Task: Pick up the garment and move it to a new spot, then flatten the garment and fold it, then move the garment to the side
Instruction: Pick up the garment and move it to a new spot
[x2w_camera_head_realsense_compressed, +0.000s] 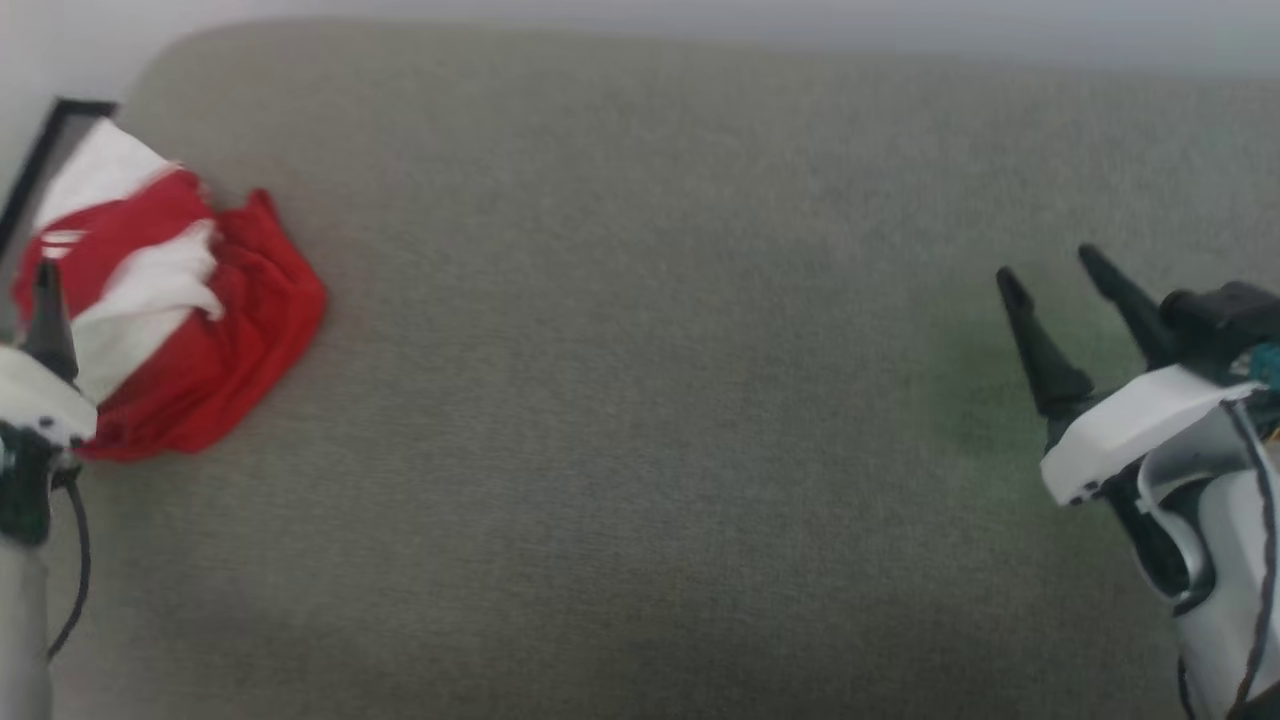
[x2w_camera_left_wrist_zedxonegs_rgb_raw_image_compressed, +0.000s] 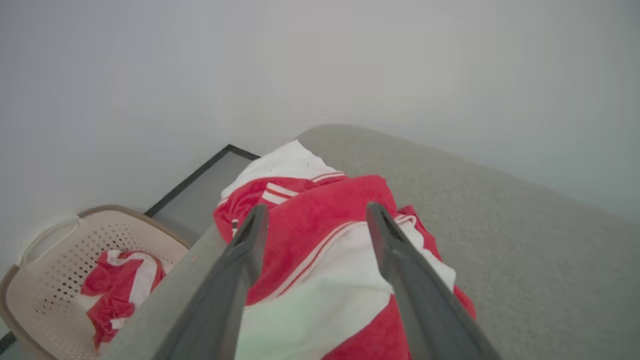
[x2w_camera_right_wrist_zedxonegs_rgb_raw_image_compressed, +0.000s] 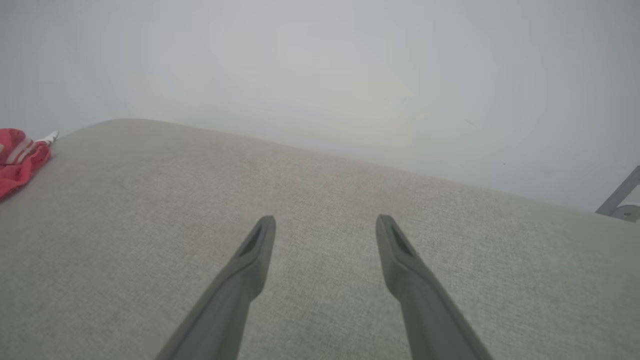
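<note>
The garment (x2w_camera_head_realsense_compressed: 200, 330) is a crumpled red and white heap at the far left of the grey padded surface (x2w_camera_head_realsense_compressed: 650, 400). In the left wrist view the garment (x2w_camera_left_wrist_zedxonegs_rgb_raw_image_compressed: 320, 235) lies right under and ahead of my left gripper (x2w_camera_left_wrist_zedxonegs_rgb_raw_image_compressed: 317, 212), whose two fingers stand wide apart above it with nothing between them. In the head view one finger (x2w_camera_head_realsense_compressed: 45, 320) of that gripper shows over the heap's left edge. My right gripper (x2w_camera_head_realsense_compressed: 1045, 265) hovers open over bare fabric at the right; the right wrist view shows this gripper (x2w_camera_right_wrist_zedxonegs_rgb_raw_image_compressed: 325, 222) empty, the garment (x2w_camera_right_wrist_zedxonegs_rgb_raw_image_compressed: 20, 160) far off at the left edge.
A beige perforated basket (x2w_camera_left_wrist_zedxonegs_rgb_raw_image_compressed: 55, 250) holding a small red-and-white cloth (x2w_camera_left_wrist_zedxonegs_rgb_raw_image_compressed: 120, 285) stands below the surface's left edge. A dark-framed panel (x2w_camera_left_wrist_zedxonegs_rgb_raw_image_compressed: 200, 190) leans by the wall behind the heap. The pale wall runs along the surface's far edge.
</note>
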